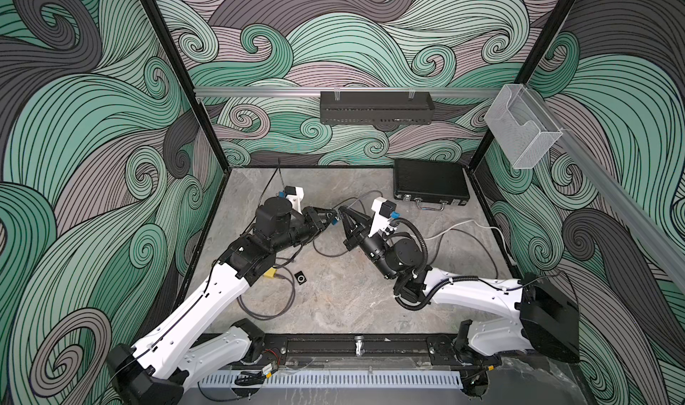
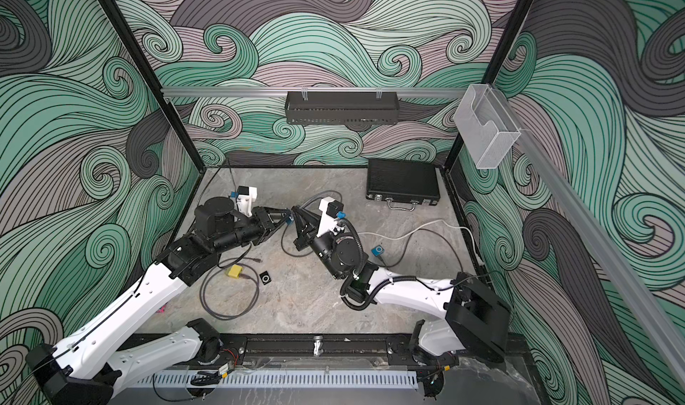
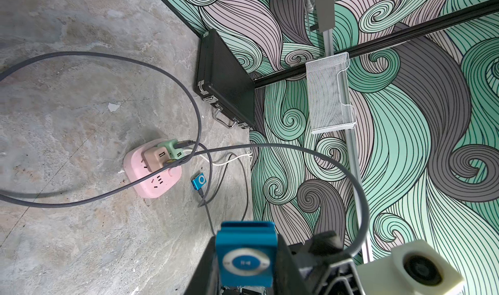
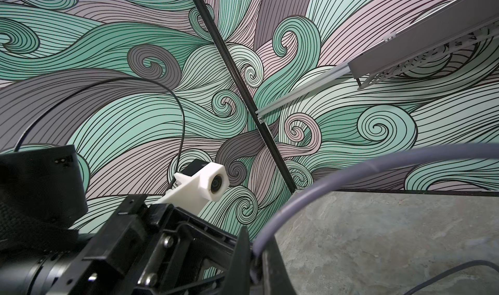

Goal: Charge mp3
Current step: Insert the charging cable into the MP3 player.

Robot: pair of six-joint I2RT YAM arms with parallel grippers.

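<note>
Holding blue mp3 (image 3: 245, 258) pinched in left gripper (image 1: 333, 216), mid-table toward 12 o'clock | right gripper (image 1: 343, 212) at its 3 o'clock, clamped on grey cable (image 4: 282, 212)

White-shelled arms (image 1: 207, 303) with black joints, black jaws, white wrist-camera housings (image 1: 296, 196), corrugated black cable conduit (image 1: 424, 247).

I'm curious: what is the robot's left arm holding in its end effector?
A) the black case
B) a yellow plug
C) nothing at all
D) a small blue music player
D: in the left wrist view the blue music player sits clamped in the left end effector, while the yellow plug and the black case lie apart from it on the table.
</note>
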